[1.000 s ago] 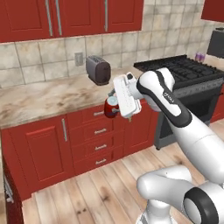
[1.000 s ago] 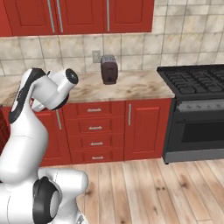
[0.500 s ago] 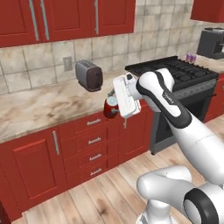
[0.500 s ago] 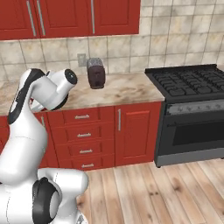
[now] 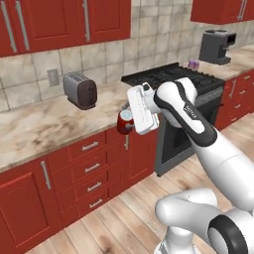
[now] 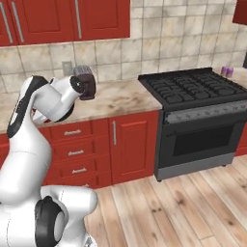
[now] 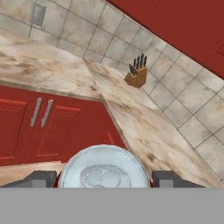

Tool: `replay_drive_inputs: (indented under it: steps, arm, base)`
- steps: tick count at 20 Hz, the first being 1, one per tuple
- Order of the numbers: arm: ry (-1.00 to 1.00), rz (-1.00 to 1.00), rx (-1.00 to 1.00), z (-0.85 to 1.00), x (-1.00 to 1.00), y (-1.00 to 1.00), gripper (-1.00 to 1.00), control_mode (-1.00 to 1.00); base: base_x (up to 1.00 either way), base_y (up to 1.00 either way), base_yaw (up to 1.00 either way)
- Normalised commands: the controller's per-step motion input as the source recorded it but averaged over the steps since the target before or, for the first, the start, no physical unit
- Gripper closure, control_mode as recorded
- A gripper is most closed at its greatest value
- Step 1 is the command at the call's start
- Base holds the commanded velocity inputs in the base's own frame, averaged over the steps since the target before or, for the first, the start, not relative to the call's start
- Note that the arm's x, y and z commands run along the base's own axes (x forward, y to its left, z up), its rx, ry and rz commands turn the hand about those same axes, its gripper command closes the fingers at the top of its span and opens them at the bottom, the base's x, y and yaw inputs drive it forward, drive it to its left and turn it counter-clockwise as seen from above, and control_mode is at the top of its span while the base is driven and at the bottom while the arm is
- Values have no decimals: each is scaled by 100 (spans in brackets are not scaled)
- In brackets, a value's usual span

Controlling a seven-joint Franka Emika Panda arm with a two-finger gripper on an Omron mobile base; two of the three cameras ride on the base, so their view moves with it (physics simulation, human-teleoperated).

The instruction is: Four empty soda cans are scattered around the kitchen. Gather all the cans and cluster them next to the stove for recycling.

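Note:
My gripper [image 5: 127, 121] is shut on a red soda can [image 5: 124, 122], held upright in the air in front of the red cabinets, left of the stove [image 5: 171, 78]. In the hand view the can's silvery top [image 7: 103, 169] sits between my two dark fingertips [image 7: 40, 178]. The black stove [image 6: 193, 89] stands at the right, with its oven door below. Small purple soda cans [image 5: 193, 64] stand on the counter just past the stove's far side, and in the right base view these purple cans [image 6: 226, 71] are at the far right edge.
A grey toaster [image 5: 80, 90] stands on the beige counter [image 5: 44, 126] by the wall. A dark coffee machine [image 5: 216, 46] sits on the far right counter. A knife block [image 7: 136, 75] stands in a counter corner. Wooden floor lies open before the cabinets.
The whole scene has slid left in both base views as the base moved, bringing the stove closer. The red can stays in the gripper's hold as before.

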Motion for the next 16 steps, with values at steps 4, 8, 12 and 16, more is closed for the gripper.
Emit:
replay_drive_inputs:
  steps: [4,8,12,16]
  arm:
    - [0,0,0,0,0,0,100,100]
    - [0,0,0,0,0,0,100,100]
    - [0,0,0,0,0,0,100,100]
    - [0,0,0,0,0,0,100,100]
  base:
    - [33,-27,-28]
    - [25,-24,-35]
    - [26,-19,-36]
    - [39,-17,-34]
